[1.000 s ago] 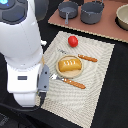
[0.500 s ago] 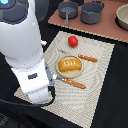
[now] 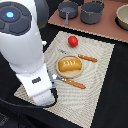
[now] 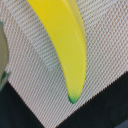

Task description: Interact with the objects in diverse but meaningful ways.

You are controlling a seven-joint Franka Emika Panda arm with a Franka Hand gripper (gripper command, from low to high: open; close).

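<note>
A yellow banana (image 4: 62,45) with a green tip lies on the woven placemat (image 4: 30,85) and fills the wrist view from close above. In the exterior view the arm hides it. A golden scored bread loaf (image 3: 69,65) sits on a round tan plate (image 3: 59,73) in the middle of the mat. A red tomato (image 3: 73,41) lies beyond it. The fork's shiny metal head lies beside the plate. My hand (image 3: 44,95) hangs low over the mat's corner at the exterior view's left. A grey finger shows at its right edge in the exterior view.
Two wooden-handled pieces of cutlery (image 3: 75,83) (image 3: 88,58) lie on either side of the plate. Two dark pots (image 3: 68,9) (image 3: 92,12) and a bowl (image 3: 123,16) stand at the back. The mat's edge and the dark table (image 4: 100,115) lie just past the banana's tip.
The arm has shifted slightly lower over the mat's corner at the exterior view's left. Bread, tomato and cutlery have not moved.
</note>
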